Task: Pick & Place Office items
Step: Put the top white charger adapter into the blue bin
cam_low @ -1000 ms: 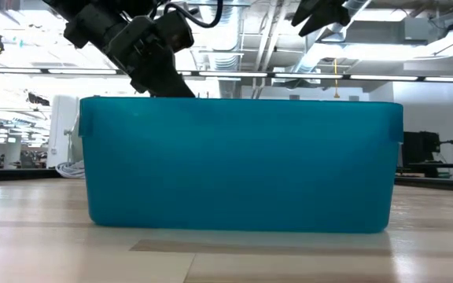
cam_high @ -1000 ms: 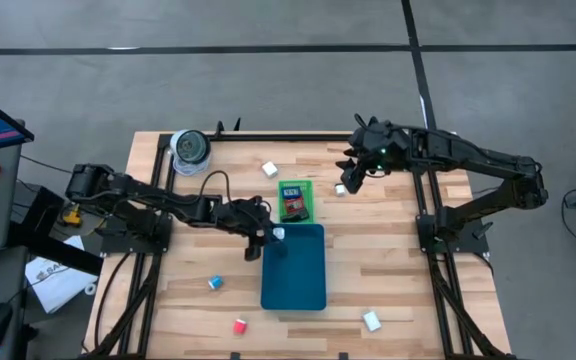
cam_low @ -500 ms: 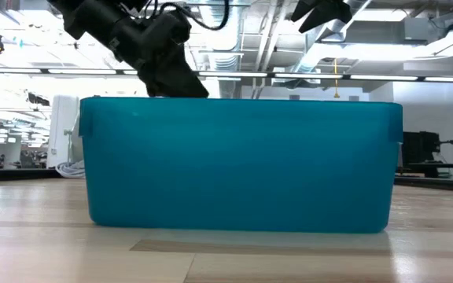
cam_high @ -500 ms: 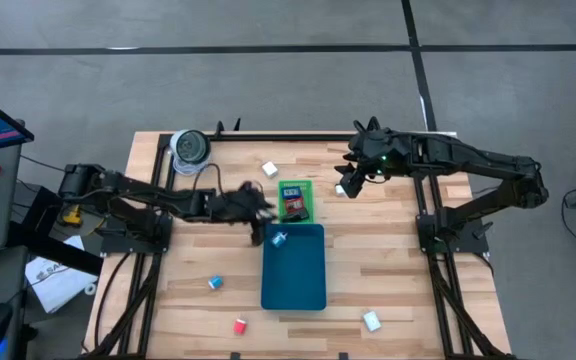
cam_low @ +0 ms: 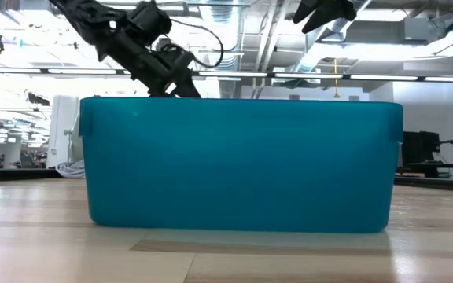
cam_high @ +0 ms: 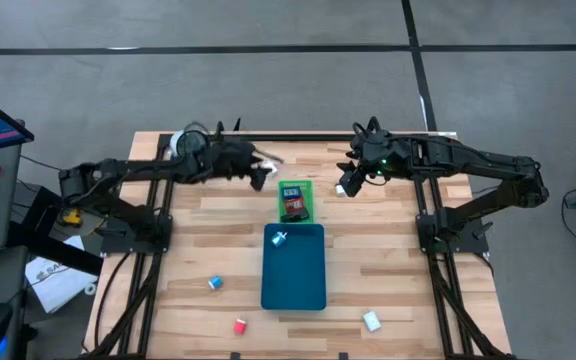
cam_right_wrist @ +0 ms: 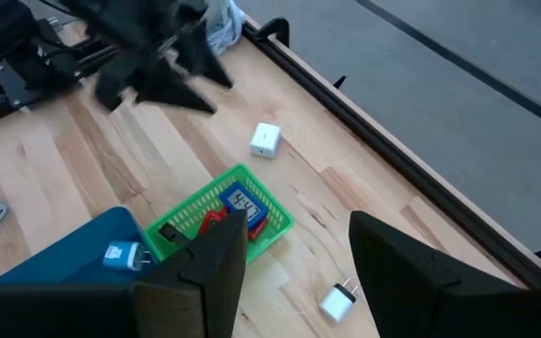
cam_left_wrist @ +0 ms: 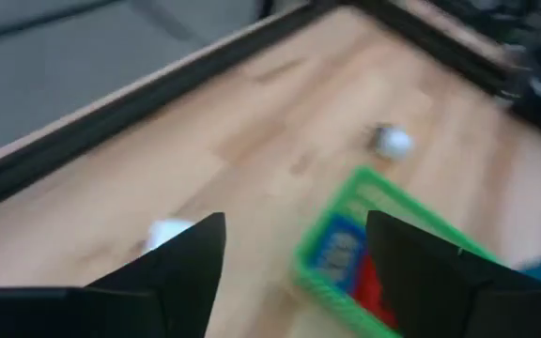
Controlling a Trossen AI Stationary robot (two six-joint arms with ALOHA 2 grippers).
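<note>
Near edge of slatted wood worktop (cam_high: 388,270): red block (cam_high: 239,326) at 7, white block (cam_high: 371,320) at 5, blue piece (cam_high: 214,283) at 8. Smooth teal plastic tray (cam_high: 298,280) at centre held one small blue-white item (cam_high: 280,238); low view showed only its wall (cam_low: 242,165). Meshed green tray (cam_high: 294,201) behind it carried blue and red pieces. Left pincer (cam_high: 259,178) at 11, released, near white cube (cam_right_wrist: 265,140). Right pincer (cam_high: 349,175) at 1, released, over white plug-like piece (cam_right_wrist: 338,300). Grey floor beyond.

Grey floor (cam_high: 268,90), ceiling ducts (cam_low: 384,31) overhead
</note>
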